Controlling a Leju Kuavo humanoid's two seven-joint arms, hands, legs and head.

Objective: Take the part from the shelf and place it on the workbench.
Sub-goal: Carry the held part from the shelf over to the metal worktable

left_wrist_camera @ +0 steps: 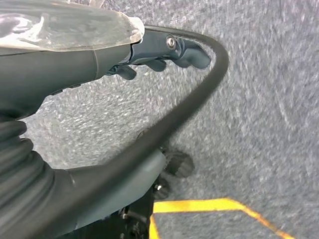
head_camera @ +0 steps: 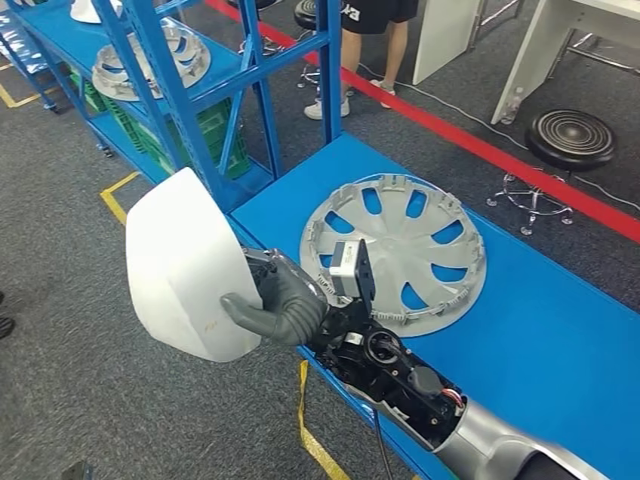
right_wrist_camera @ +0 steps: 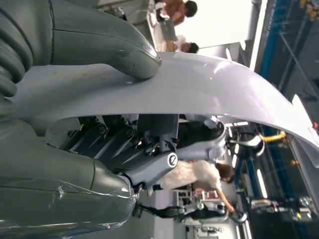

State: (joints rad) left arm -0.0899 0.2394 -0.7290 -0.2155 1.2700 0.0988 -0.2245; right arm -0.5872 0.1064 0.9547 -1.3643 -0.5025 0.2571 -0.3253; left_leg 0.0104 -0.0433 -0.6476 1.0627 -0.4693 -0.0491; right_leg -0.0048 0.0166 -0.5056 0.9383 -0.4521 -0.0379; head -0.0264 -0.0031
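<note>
R hand grips white part by its edge, held off the table edge over floor. Risk: thin grip slips, or part lands on hubcap. L hand empty, fingers curled.

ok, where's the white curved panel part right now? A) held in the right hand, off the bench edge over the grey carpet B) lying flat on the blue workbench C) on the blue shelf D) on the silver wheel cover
A: the right hand grips the white curved panel part beside the blue workbench, above the grey carpet, clear of the silver wheel cover.

head view high, looking down, wrist views close behind hands
</note>
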